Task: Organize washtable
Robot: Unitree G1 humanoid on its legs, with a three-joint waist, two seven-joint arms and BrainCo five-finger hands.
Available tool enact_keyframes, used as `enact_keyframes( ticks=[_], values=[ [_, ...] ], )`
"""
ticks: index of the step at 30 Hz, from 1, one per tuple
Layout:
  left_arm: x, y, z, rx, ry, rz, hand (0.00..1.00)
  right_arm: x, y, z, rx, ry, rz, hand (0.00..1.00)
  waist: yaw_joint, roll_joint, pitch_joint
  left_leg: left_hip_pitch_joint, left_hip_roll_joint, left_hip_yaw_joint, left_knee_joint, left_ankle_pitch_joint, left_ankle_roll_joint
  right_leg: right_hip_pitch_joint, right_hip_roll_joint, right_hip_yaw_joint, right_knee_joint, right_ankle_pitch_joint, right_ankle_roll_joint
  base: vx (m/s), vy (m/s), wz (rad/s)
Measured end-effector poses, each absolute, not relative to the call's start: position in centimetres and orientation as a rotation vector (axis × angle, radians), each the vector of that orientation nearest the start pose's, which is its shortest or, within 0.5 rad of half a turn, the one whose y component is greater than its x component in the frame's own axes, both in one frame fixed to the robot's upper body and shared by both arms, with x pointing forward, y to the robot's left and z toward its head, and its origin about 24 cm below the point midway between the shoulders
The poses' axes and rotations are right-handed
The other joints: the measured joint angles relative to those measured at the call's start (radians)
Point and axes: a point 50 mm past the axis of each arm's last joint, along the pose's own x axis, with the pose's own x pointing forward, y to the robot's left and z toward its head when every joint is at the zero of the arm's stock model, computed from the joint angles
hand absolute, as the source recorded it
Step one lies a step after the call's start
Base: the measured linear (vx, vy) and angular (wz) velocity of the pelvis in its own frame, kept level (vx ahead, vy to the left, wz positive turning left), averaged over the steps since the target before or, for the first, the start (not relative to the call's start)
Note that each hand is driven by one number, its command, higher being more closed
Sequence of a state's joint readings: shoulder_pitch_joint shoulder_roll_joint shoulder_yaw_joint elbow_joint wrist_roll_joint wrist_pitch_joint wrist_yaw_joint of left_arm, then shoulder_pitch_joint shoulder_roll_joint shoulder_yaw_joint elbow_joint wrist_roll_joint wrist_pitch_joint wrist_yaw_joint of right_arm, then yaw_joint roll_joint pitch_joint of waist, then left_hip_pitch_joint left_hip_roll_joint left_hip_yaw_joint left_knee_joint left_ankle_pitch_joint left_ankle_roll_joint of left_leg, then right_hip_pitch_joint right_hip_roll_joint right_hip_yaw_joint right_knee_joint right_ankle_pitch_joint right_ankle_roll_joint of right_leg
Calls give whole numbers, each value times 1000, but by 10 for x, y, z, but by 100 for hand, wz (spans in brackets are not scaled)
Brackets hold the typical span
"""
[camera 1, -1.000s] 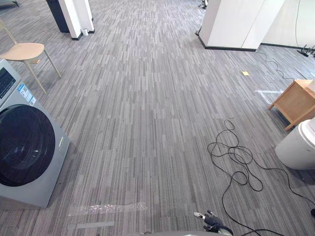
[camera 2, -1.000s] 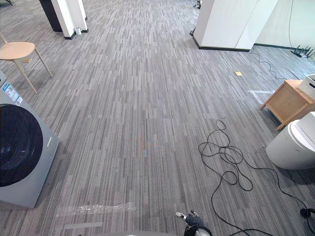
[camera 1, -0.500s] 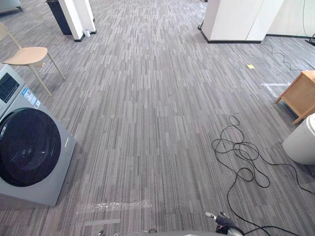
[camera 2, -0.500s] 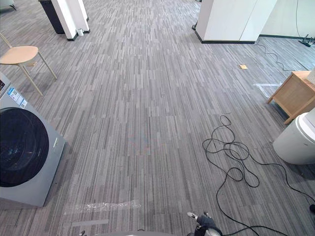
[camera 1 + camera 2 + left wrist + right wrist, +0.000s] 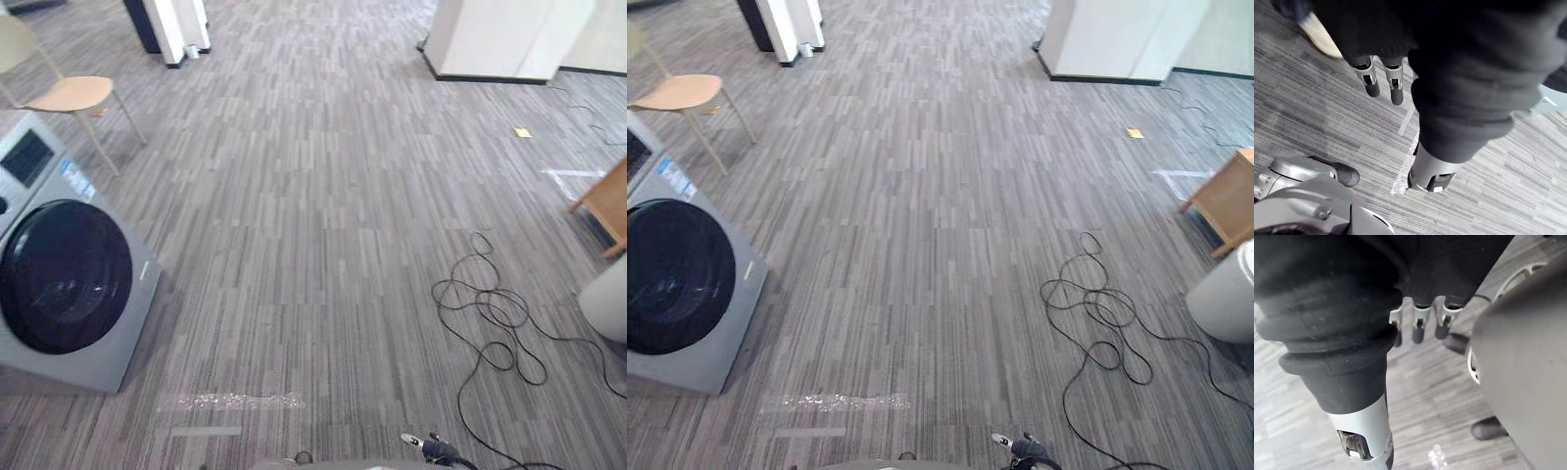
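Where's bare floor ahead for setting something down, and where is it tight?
The widest free patch is the middle carpet, between the washing machine and chair on the left and the wooden cabinet and white bin on the right, running up to the white column. Tightest is the strip between washing machine and chair.

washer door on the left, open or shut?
Shut. The washing machine has its round dark door lying flush in the grey front, with no edge swung out in either eye view.
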State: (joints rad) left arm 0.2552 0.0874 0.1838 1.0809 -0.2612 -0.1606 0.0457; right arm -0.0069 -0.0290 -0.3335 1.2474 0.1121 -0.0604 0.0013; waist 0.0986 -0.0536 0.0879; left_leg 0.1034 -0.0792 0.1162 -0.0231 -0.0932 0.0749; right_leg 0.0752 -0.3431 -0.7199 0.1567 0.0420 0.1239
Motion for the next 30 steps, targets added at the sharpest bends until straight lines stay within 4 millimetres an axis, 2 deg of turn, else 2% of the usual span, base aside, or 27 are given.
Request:
enact_keyframes(
  ticks=[1,2,3,4,6,7,8,11,14,15,16,17,18,19,20,21,22,24,25,27,28,29,30],
  values=[
    [23,216,-166,-177,1129,489,0,88,-192,-169,261,1136,-383,0,4,5,3,2,-1,-12,45,-27,4,-37,-61,10,168,-30,-28,138,122,29],
    [23,218,-166,-159,1134,474,0,92,-194,-168,255,1117,-386,0,9,14,10,18,-2,-22,83,-52,19,-90,-122,37,341,-49,-95,162,94,15],
    [23,220,-165,-145,1136,469,0,95,-192,-167,255,1108,-376,0,12,14,18,33,-1,-21,95,-61,29,-119,-139,70,412,-77,-112,183,43,-1],
    [23,224,-165,-125,1144,459,0,99,-187,-167,261,1095,-359,0,14,-4,25,53,8,-22,101,-71,30,-158,-139,110,476,-130,-70,161,-10,-1],
    [28,227,-164,-112,1144,448,0,107,-184,-164,266,1066,-340,0,21,-14,34,61,38,-25,107,-84,17,-219,-95,103,425,-163,-44,105,-13,1],
    [29,226,-164,-109,1147,443,0,110,-184,-164,265,1055,-338,0,22,-10,38,56,53,-25,115,-96,5,-245,-78,89,365,-155,-38,88,33,-3],
    [30,226,-165,-104,1147,435,0,115,-183,-162,271,1041,-340,0,22,-7,42,49,67,-25,129,-119,-10,-276,-60,78,266,-121,-17,135,44,-5],
    [33,226,-164,-90,1144,421,0,120,-183,-161,277,1027,-341,0,23,-9,58,71,79,-29,146,-167,-39,-306,-49,28,97,-27,-27,210,-20,-4],
    [36,227,-164,-61,1149,395,0,121,-185,-160,276,1017,-347,0,20,-10,59,100,85,-37,177,-239,-62,-325,-55,17,131,-14,-54,267,-82,11],
    [37,225,-164,-63,1150,394,0,121,-186,-160,280,1015,-351,0,15,-4,58,100,110,-40,219,-289,-81,-327,-43,15,197,-37,-90,441,-173,21],
    [35,223,-165,-83,1157,407,0,119,-188,-160,282,1018,-357,0,10,15,50,94,153,-38,261,-327,-101,-320,-1,5,227,-53,-110,615,-220,15],
    [32,215,-168,-124,1174,427,0,120,-191,-160,275,1018,-359,0,9,58,40,52,226,-23,389,-363,-143,-305,75,1,230,-73,-124,706,-231,-6],
    [41,216,-167,-152,1144,451,0,126,-190,-159,266,1023,-341,0,9,51,37,-66,272,3,624,-306,-178,-302,109,-5,219,-96,-144,762,-271,-21],
    [47,214,-166,-163,1126,457,0,125,-190,-159,258,1032,-335,0,8,59,43,-155,300,14,804,-189,-163,-271,141,-1,166,-100,-143,630,-253,-28],
    [52,213,-166,-167,1114,452,0,125,-191,-159,253,1037,-332,0,13,67,57,-200,322,23,903,-174,-154,-232,160,7,127,-96,-137,584,-269,-38],
    [61,211,-164,-166,1087,438,0,124,-194,-160,240,1055,-336,0,21,66,81,-246,346,49,1019,-199,-141,-158,180,29,72,-97,-131,532,-188,-40],
    [68,211,-162,-161,1064,429,0,121,-196,-161,235,1072,-337,0,22,66,89,-279,344,65,1046,-215,-134,-102,185,41,29,-97,-129,627,-163,-42],
    [81,212,-157,-143,998,415,0,121,-193,-161,218,1082,-313,0,25,50,99,-347,336,108,988,-223,-132,-5,185,60,-45,-90,-113,523,-52,-36],
    [85,213,-154,-125,966,405,0,128,-190,-160,211,1070,-293,0,28,46,101,-404,331,118,897,-223,-132,28,183,69,-66,-89,-111,493,66,-56],
    [89,216,-150,-109,935,400,0,142,-182,-156,221,1033,-269,0,30,28,113,-459,287,99,650,-202,-143,64,157,89,-78,-96,-65,461,173,-65],
    [89,218,-149,-105,929,402,0,149,-176,-153,219,1013,-245,0,34,11,122,-457,246,45,443,-66,-139,91,131,92,-89,-129,7,458,264,-63],
    [94,223,-147,-89,917,402,0,153,-166,-153,208,1006,-203,0,47,-25,130,-423,196,38,390,53,-91,127,109,104,-122,-128,57,470,256,-35],
    [99,229,-144,-67,900,402,0,153,-158,-153,200,1008,-172,0,43,-48,127,-420,185,54,379,62,-86,132,101,95,-133,-125,48,499,170,-4]
  ],
)
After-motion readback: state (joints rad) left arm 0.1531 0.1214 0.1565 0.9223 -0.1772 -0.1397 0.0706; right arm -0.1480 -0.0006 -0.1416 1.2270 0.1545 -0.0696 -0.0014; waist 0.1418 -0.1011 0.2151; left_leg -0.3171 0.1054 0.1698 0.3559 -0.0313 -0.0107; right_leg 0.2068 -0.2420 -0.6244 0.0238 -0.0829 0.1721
